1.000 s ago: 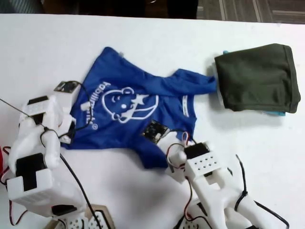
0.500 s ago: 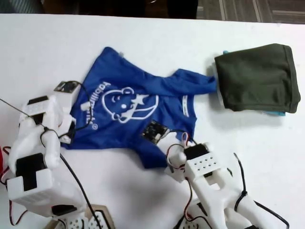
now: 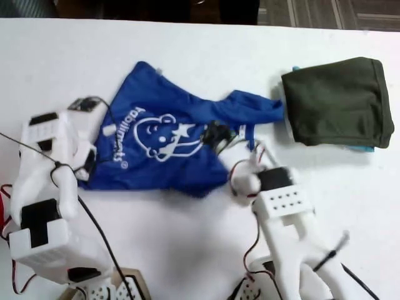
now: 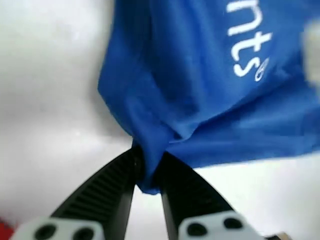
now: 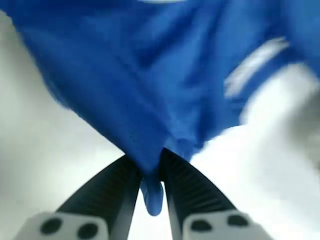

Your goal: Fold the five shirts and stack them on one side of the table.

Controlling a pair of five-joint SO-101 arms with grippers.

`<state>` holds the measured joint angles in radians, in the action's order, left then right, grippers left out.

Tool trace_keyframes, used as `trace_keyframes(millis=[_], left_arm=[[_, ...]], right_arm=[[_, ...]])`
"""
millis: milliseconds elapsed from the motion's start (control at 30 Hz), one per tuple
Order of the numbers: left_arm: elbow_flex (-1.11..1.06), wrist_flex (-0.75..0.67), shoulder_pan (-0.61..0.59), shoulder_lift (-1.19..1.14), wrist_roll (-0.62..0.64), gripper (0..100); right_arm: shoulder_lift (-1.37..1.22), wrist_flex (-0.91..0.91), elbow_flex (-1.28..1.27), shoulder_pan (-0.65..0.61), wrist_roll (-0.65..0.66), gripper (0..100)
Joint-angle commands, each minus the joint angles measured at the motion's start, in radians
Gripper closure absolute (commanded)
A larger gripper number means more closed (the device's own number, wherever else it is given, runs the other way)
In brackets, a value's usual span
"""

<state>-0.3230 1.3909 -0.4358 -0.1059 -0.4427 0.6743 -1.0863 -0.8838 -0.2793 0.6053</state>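
A blue shirt (image 3: 169, 144) with a white print lies spread across the middle of the white table (image 3: 187, 56). My left gripper (image 4: 148, 167) is shut on the shirt's near left hem corner, blue cloth (image 4: 200, 90) bunched between its black fingers. My right gripper (image 5: 151, 172) is shut on the shirt's near right edge, lifted over the shirt (image 5: 150, 85); in the high view that arm's head (image 3: 219, 134) sits above the print's right side. A folded dark green shirt (image 3: 337, 100) rests at the right, on top of other folded cloth with a light blue edge (image 3: 359, 149).
The left arm's white body (image 3: 50, 175) stands at the table's near left and the right arm's body (image 3: 287, 219) at the near middle. Cables (image 3: 94, 231) trail by both bases. Bare table lies along the far side and at the near right.
The right gripper has lifted the shirt's near right edge and carried it away from the front, over the shirt. The left arm shifted slightly away, still holding its corner.
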Motion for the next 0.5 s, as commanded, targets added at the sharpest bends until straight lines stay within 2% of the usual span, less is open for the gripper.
trace_keyframes(millis=[0,167,267,467], left_arm=[[0.205,0.153,0.008,0.012,0.009,97],[0.535,0.394,0.006,0.014,0.011,97],[0.641,0.396,-0.017,0.058,0.044,97],[0.662,0.396,0.04,0.287,0.095,97]], right_arm=[[0.067,-0.035,0.164,0.058,-0.005,97.8],[0.085,-0.033,0.308,0.096,-0.005,97.8],[0.088,-0.033,0.39,0.108,-0.005,97.8],[0.088,-0.035,0.569,0.114,-0.005,97.8]])
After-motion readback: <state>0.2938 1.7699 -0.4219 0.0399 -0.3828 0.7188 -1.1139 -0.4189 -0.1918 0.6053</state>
